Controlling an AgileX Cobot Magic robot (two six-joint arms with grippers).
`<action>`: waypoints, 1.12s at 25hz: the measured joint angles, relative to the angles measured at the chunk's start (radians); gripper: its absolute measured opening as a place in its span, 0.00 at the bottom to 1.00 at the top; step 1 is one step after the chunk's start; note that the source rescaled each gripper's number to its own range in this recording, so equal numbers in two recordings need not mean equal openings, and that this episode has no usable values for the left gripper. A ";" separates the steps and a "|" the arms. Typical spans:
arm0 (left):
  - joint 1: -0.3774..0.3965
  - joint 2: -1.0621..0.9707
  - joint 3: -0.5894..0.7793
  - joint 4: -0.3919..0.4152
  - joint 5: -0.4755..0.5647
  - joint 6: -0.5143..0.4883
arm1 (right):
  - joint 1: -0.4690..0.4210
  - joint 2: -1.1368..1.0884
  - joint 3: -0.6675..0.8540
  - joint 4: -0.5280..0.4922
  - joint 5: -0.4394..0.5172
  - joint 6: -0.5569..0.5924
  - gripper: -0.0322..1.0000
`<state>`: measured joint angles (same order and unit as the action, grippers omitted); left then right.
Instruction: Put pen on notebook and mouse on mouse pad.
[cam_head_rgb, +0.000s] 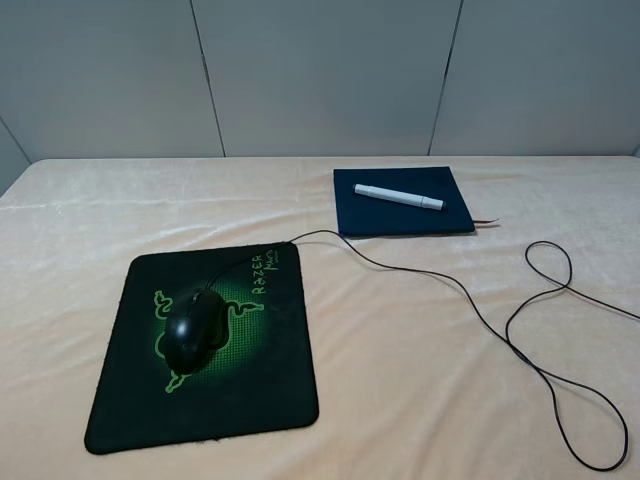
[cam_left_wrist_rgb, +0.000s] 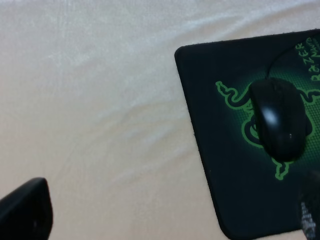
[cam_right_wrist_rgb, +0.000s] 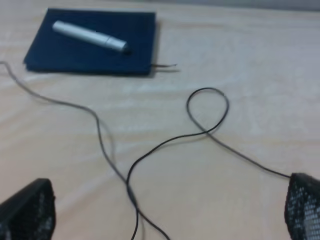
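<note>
Peach cloth covers the worktop; pen (cam_head_rgb: 398, 196) lies on notebook (cam_head_rgb: 400, 225), mouse (cam_head_rgb: 193, 331) on pad (cam_head_rgb: 270, 395). Both pincers gape, released; nothing seemingly remains.

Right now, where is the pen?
In the exterior high view the pen lies flat on the notebook, right of centre at the back, beyond the mouse pad.

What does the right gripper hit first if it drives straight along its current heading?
Probably the mouse cable lying looped on the cloth-covered table, between the open jaws of the right gripper. The notebook with the pen sits farther out and off to one side. Depth is unclear.
</note>
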<state>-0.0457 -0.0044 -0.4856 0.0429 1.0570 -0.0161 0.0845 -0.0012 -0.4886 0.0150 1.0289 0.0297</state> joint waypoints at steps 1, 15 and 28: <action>0.000 0.000 0.000 0.000 0.000 0.000 | -0.012 -0.003 0.000 -0.001 0.000 0.000 1.00; 0.000 0.000 0.000 0.000 0.000 0.000 | -0.020 -0.003 0.001 0.000 0.000 0.000 1.00; 0.000 0.000 0.000 0.000 0.000 0.000 | -0.020 -0.003 0.001 0.000 0.000 0.000 1.00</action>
<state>-0.0457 -0.0044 -0.4856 0.0429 1.0570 -0.0161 0.0642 -0.0046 -0.4875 0.0153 1.0289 0.0297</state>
